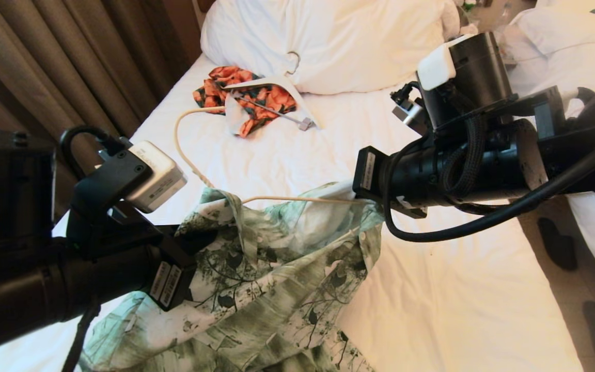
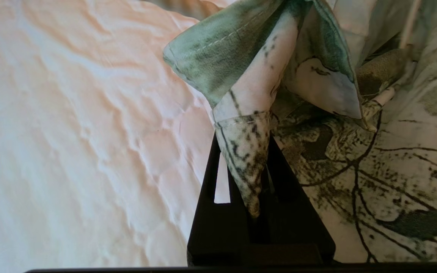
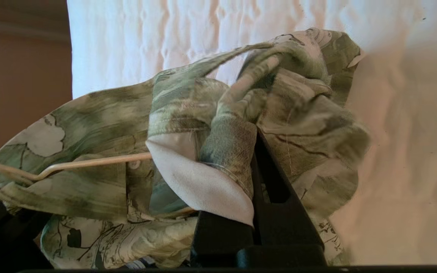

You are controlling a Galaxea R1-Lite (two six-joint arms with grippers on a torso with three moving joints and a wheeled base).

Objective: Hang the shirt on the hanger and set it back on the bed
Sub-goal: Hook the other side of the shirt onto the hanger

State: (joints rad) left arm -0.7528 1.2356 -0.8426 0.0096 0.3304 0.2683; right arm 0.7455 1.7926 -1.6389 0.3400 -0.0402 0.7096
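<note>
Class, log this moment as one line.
left gripper: shut on shirt | right gripper: shut on shirt | hanger: partly inside shirt | shirt: over bed

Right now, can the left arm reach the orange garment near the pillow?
Probably not. The left gripper is shut on the shirt, as is the right gripper, and the orange garment lies far up the bed, beyond the hanger.

shirt (image 1: 277, 279) thin soft woven cloth, matt, crumpled, hanger (image 1: 194, 155) smooth cream wire with plastic-like coat, bed (image 1: 432, 289) sheet matt white cotton-like cloth, finely wrinkled, both grippers' jaws matt black plastic, curtain (image 1: 70, 67) heavy brown pleated cloth
</note>
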